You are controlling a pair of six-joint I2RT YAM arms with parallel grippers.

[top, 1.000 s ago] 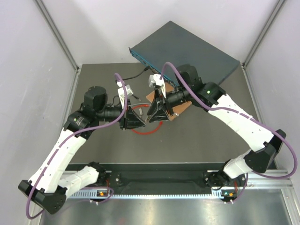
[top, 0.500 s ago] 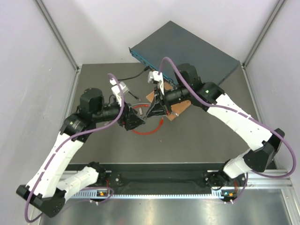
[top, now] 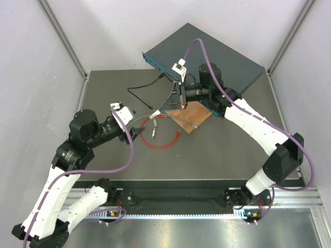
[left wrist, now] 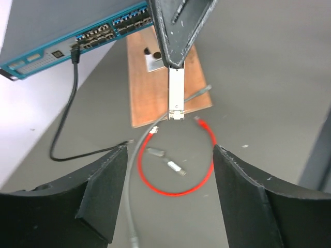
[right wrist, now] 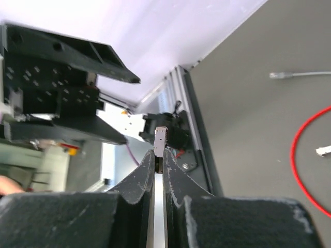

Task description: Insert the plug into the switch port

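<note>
The red cable (left wrist: 178, 193) lies in a loop on the table. One plug (left wrist: 153, 131) tips its left end and the other end (left wrist: 198, 121) points right. Both lie loose and neither gripper touches them. In the top view the plug (top: 154, 125) lies between the arms. The switch (top: 207, 51) stands at the back with its row of ports (left wrist: 115, 28) facing the table. My left gripper (left wrist: 169, 150) is open, high over the loop. My right gripper (top: 175, 101) hangs in front of the switch, shut on a thin silver module (left wrist: 176, 95). That same module (right wrist: 160, 138) pokes out between the right fingers.
A black cable (left wrist: 67, 119) is plugged into the switch's left end. A grey cable (left wrist: 129, 181) runs under my left gripper toward the wooden board (left wrist: 147, 98). A small dark and silver adapter (left wrist: 168, 161) lies inside the red loop.
The grippers met tip to tip over the red loop. My left gripper has opened and drawn back to the left. My right gripper has shut on the silver module and swung toward the switch.
</note>
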